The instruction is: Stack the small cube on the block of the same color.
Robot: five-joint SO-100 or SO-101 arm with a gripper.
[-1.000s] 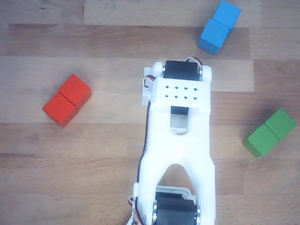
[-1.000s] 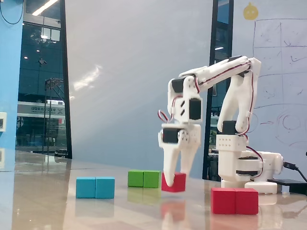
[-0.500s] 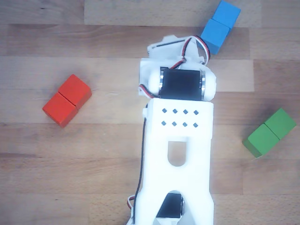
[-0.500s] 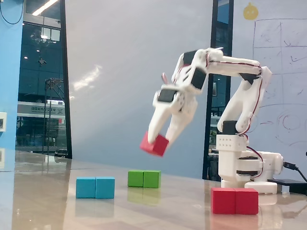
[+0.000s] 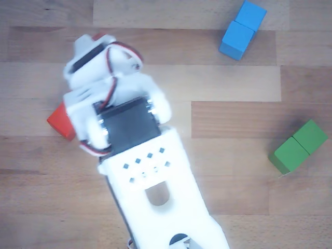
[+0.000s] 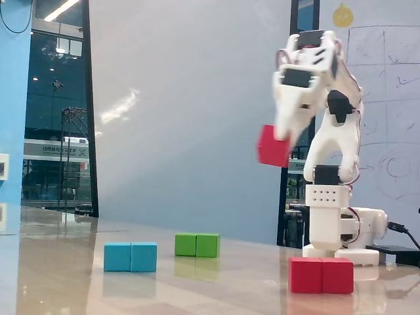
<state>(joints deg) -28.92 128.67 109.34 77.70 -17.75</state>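
The small red cube [image 6: 273,146] is carried high above the worktop [image 6: 197,282], clamped in the gripper [image 6: 278,141], whose fingers are closed against its sides; only its upper edge appears gripped in the fixed view. The red oblong block [image 6: 321,275] lies on the worktop below and slightly right. A shallow hold could let the cube twist or slip during descent, and a poorly centred release could tip it off. The blue block [image 5: 242,29] and green block [image 5: 298,146] lie well apart.
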